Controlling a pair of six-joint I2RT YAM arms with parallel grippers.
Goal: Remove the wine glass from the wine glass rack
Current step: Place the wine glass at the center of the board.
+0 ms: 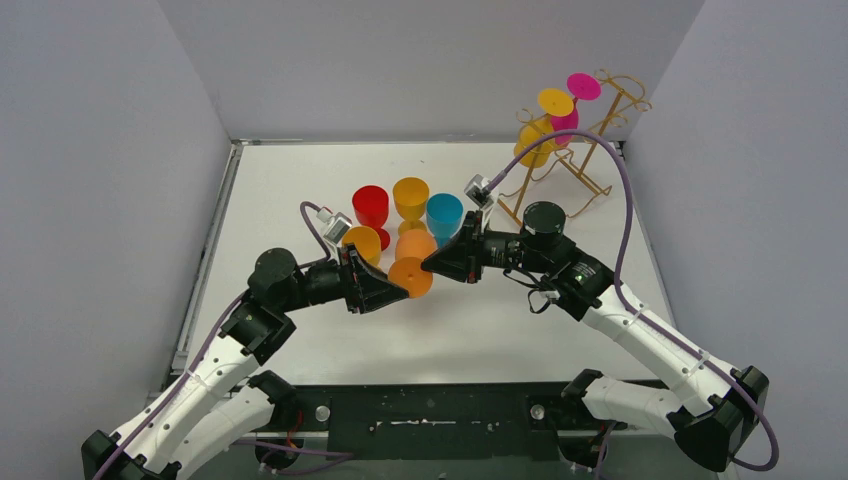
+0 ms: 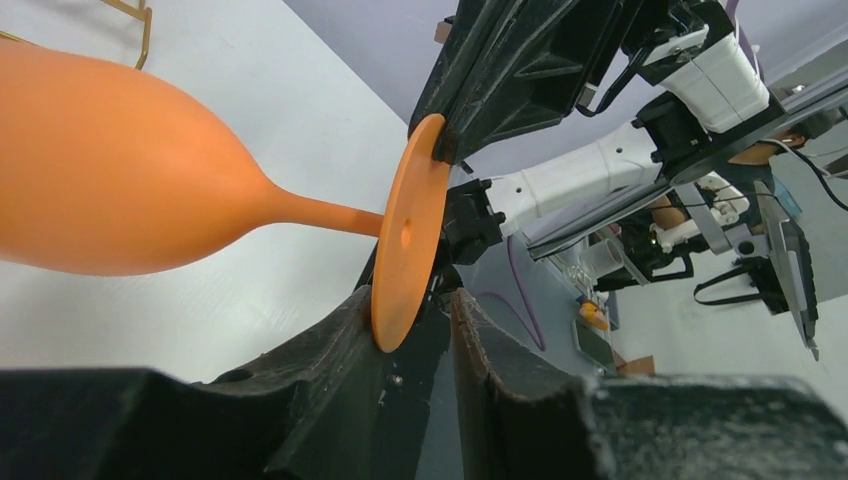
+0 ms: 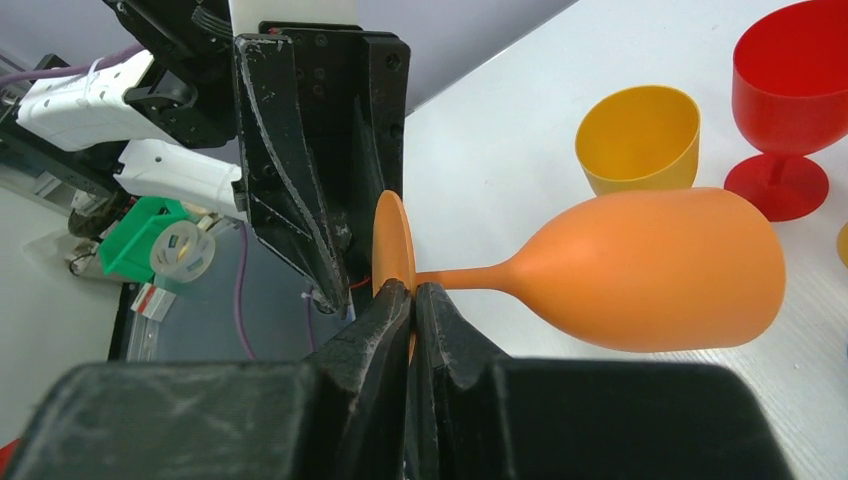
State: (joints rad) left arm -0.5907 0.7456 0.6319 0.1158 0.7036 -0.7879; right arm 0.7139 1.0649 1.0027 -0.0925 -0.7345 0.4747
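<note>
Right pincer (image 3: 412, 295) is clamped tight on the rim of the foot disc (image 2: 405, 240) of an orange wine glass (image 3: 650, 265), fingers squeezed together with the disc edge pinched between them. The left pincer (image 2: 412, 300) comes at the same disc from the opposite side. Its jaws are a little apart, the lower edge of the disc sits down between them, and it looks like it's resting against one finger rather than being squeezed.

So the glass is off the rack, mid-table, held sideways with the stem level and the bowl pointing away from the arm bases. The bowl is well clear of the tabletop.

It's crowded just past the bowl. There's a yellow cup (image 3: 640, 135) just beside it on the left-arm side, a red goblet (image 3: 790, 100) behind that, and in the top view a yellow goblet (image 1: 410, 195) and a blue cup (image 1: 444, 213) stand right behind the bowl. All four are upright and bunched close together.

The wine glass rack (image 1: 583, 174) is way off in the far right corner, well apart from the held glass, with the right arm's wrist and purple cable (image 1: 625, 210) lying between them. A yellow glass (image 1: 535, 140) and a pink glass (image 1: 566, 122) hang upside down from its top bar, feet up.
</note>
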